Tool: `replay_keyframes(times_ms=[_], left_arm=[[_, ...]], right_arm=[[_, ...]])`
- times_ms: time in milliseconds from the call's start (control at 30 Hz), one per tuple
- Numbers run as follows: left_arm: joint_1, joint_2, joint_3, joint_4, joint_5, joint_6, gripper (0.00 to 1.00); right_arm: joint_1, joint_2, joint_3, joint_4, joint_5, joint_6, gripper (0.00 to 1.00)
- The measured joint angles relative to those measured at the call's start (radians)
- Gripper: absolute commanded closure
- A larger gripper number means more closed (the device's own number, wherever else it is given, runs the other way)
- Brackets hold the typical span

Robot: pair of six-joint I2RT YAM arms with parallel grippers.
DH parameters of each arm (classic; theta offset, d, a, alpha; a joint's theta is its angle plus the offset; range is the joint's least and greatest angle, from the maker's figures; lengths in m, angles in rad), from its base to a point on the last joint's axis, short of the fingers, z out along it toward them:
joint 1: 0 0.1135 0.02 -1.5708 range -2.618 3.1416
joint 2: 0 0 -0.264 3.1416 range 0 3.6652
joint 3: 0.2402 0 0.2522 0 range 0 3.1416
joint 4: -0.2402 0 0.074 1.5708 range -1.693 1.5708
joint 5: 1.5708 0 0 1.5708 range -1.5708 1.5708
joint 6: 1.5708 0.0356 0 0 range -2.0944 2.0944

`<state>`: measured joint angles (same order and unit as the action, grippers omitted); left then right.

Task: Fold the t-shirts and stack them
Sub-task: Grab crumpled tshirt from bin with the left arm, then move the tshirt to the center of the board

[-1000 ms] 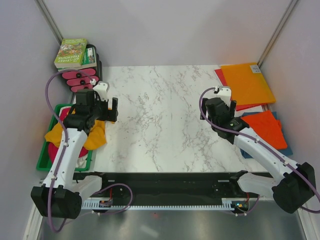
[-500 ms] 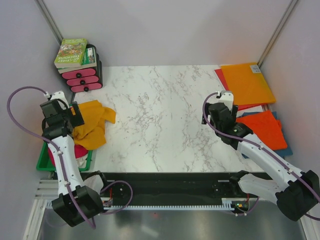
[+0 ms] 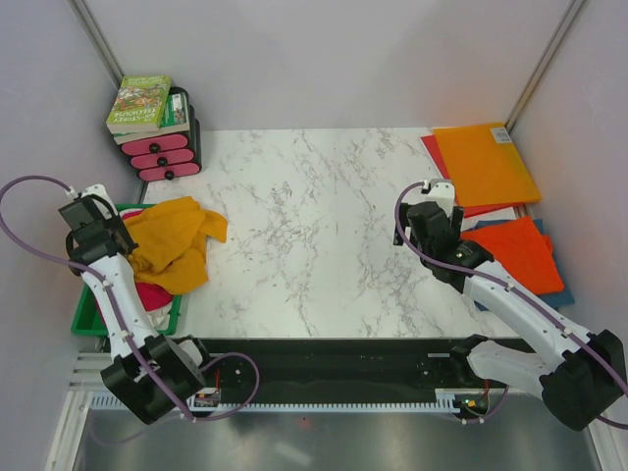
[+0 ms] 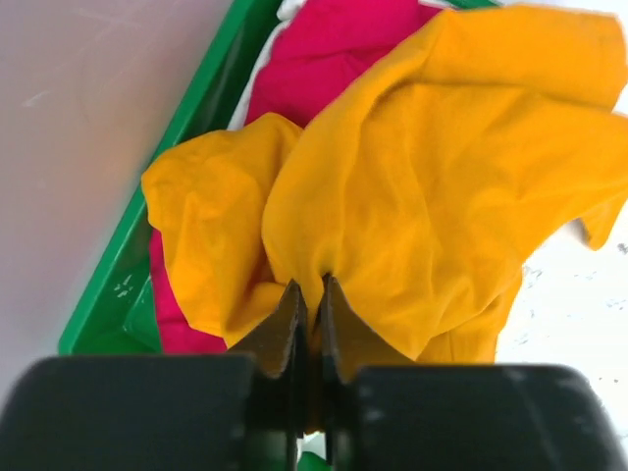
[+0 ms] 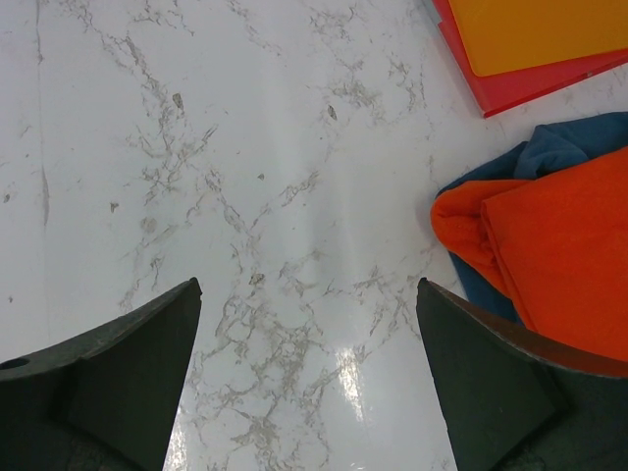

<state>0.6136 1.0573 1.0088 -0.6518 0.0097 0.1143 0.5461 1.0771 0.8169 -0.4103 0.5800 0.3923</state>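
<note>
So far: early, by my reading; one shirt in hand, none spread flat yet
Done: red-orange t-shirt lies folded on top of the blue t-shirt at the right edge of the tabletop, which looks like the start of the stack
In hand: golden-orange t-shirt, crumpled and draped from the green bin out onto the tabletop at the left
Left gripper: jaws pressed together on a fold of the golden-orange t-shirt, above the bin's outer side
Right gripper: jaws wide apart, holding nothing, over bare marble just left of the folded pair
Left to do: spread and fold the golden-orange one, then the magenta-pink t-shirt, which sits bunched in the bin beneath it; carry both to the stack
Not shirts: stiff orange sheet over a red sheet in the far right corner
Writing: green book on the pink drawer unit has a printed cover, too small to read; the small tag on the orange sheet is likewise unreadable; no brand visible on any shirt
</note>
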Motion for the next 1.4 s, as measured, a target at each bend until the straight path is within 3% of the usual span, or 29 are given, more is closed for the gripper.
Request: replay_keyframes(times_ms=[200, 333, 467, 600, 667, 700, 733, 800, 833, 900, 1233, 1400], left_arm=[[0.003, 0.063, 0.011, -0.012, 0.061, 0.005, 0.98], [-0.044, 0.070, 0.174, -0.080, 0.142, 0.005, 0.98], [-0.283, 0.100, 0.501, -0.130, 0.184, 0.015, 0.98], [-0.691, 0.207, 0.961, -0.213, 0.211, 0.048, 0.98], [-0.817, 0.265, 1.146, -0.232, 0.240, 0.053, 0.98], [-0.863, 0.282, 1.198, -0.233, 0.254, 0.054, 0.98], [-0.907, 0.293, 1.215, -0.235, 0.262, 0.057, 0.92], [-0.985, 0.291, 1.196, -0.262, 0.281, 0.063, 0.57], [-1.013, 0.295, 1.166, -0.272, 0.290, 0.069, 0.27], [-1.046, 0.309, 1.088, -0.286, 0.307, 0.085, 0.03], [-1.037, 0.401, 0.563, -0.212, 0.179, 0.088, 0.00], [-0.914, 0.303, 0.417, -0.125, 0.154, 0.065, 0.01]], right_arm=[[0.000, 0.003, -0.003, 0.000, -0.001, 0.004, 0.02], [0.000, 0.008, -0.003, 0.000, -0.004, 0.005, 0.02], [0.002, 0.029, 0.002, 0.000, -0.011, 0.016, 0.02], [0.008, 0.036, 0.016, -0.001, -0.016, 0.031, 0.02], [0.013, 0.036, 0.024, 0.000, -0.017, 0.040, 0.02], [0.015, 0.036, 0.027, 0.001, -0.018, 0.045, 0.02], [0.019, 0.037, 0.029, 0.000, -0.018, 0.050, 0.02], [0.022, 0.037, 0.031, 0.000, -0.018, 0.059, 0.02], [0.024, 0.037, 0.031, -0.001, -0.017, 0.063, 0.02], [0.027, 0.037, 0.033, -0.005, -0.015, 0.068, 0.02], [0.027, 0.037, 0.051, -0.033, 0.011, 0.072, 0.02], [0.028, 0.039, 0.057, -0.042, 0.024, 0.079, 0.02]])
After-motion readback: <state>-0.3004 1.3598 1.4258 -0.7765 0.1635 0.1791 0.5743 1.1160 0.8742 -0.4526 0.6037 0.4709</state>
